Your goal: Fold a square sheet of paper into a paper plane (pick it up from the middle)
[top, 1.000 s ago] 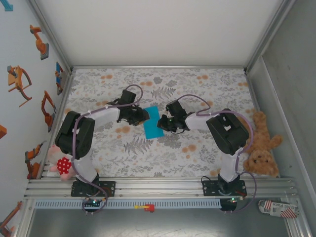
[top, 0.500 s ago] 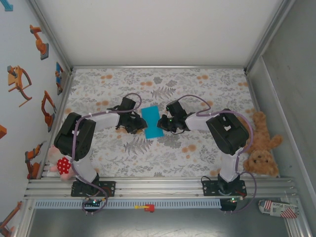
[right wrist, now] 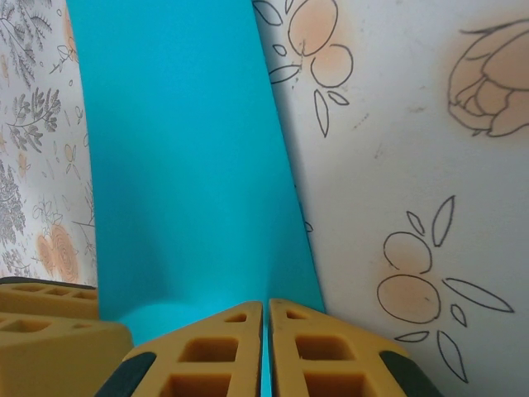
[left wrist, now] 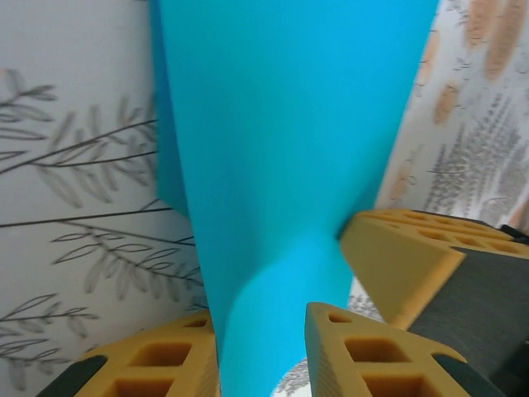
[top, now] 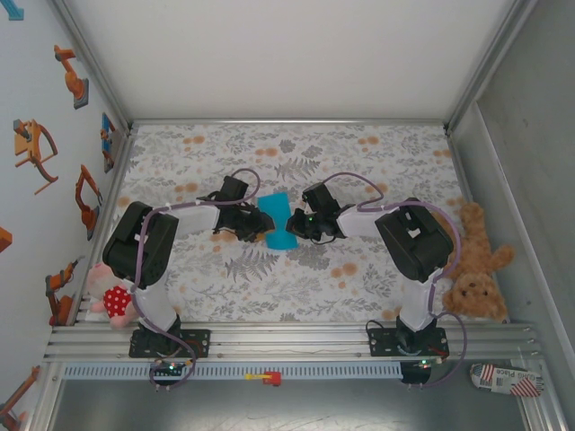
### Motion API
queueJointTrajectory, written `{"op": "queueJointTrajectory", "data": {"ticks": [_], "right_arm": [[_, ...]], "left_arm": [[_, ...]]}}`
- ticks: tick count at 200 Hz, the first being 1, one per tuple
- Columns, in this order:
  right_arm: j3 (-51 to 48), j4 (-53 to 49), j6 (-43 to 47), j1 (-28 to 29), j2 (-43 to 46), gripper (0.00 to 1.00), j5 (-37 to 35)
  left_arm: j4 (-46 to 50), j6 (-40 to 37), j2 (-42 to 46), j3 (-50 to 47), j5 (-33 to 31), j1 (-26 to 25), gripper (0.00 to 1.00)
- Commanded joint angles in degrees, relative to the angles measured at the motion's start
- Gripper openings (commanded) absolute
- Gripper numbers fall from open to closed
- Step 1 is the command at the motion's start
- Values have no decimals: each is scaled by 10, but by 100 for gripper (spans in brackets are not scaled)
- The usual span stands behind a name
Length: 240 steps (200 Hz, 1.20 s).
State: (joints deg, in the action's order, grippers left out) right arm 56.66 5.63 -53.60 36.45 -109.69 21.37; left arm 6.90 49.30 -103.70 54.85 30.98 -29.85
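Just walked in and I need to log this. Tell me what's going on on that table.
The square sheet of paper is at the middle of the floral tablecloth, handled from both sides. The right gripper is shut on one edge of the sheet. The left gripper has its jaws apart around the other side, with the paper bowing between them. The folding is not finished: the sheet looks bent, not yet a dart shape.
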Motion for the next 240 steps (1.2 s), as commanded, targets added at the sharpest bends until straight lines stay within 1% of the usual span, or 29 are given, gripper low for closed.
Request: {"op": "queueJointTrajectory", "data": {"ticks": [1, 31, 70, 93, 102, 119, 130, 143, 165, 185, 193, 209, 226, 240], "right_arm": [[-19, -41, -2, -2, -1, 11, -38], [-19, -41, -1, -2, -1, 11, -38], [-23, -35, 1, -2, 4, 11, -37], [-24, -24, 7, -2, 11, 13, -32], [-23, -19, 16, -2, 16, 14, -27], [-13, -11, 60, -2, 31, 15, 1], [-7, -15, 91, -2, 46, 17, 5], [0, -31, 129, -2, 71, 21, -9], [-4, -53, 196, -2, 122, 38, -63], [-27, -40, 254, -1, 160, 48, -96], [-35, -39, 278, 1, 173, 51, -106], [-52, -29, 325, 10, 195, 52, -132], [-74, -5, 380, 31, 214, 55, -157], [-83, 7, 432, 48, 218, 57, -143]], "left_arm": [[-37, 17, 12, -16, 41, 12, 31], [-56, 25, 7, -21, 50, 25, 30], [-60, 32, -14, -11, 54, 33, 26], [-63, 36, -20, -10, 54, 39, 19], [-64, 37, -20, -9, 54, 41, 15], [-61, 40, -21, -9, 54, 41, 10], [-61, 43, -18, -9, 54, 40, 9], [-62, 45, -16, -10, 53, 41, 9], [-62, 54, -10, -10, 53, 42, 8], [-60, 65, -7, -10, 54, 43, 8], [-61, 70, -5, -10, 55, 44, 8], [-60, 78, -3, -10, 58, 44, 8], [-59, 85, 2, -9, 63, 45, 8], [-53, 88, 5, -6, 64, 45, 8]]}}
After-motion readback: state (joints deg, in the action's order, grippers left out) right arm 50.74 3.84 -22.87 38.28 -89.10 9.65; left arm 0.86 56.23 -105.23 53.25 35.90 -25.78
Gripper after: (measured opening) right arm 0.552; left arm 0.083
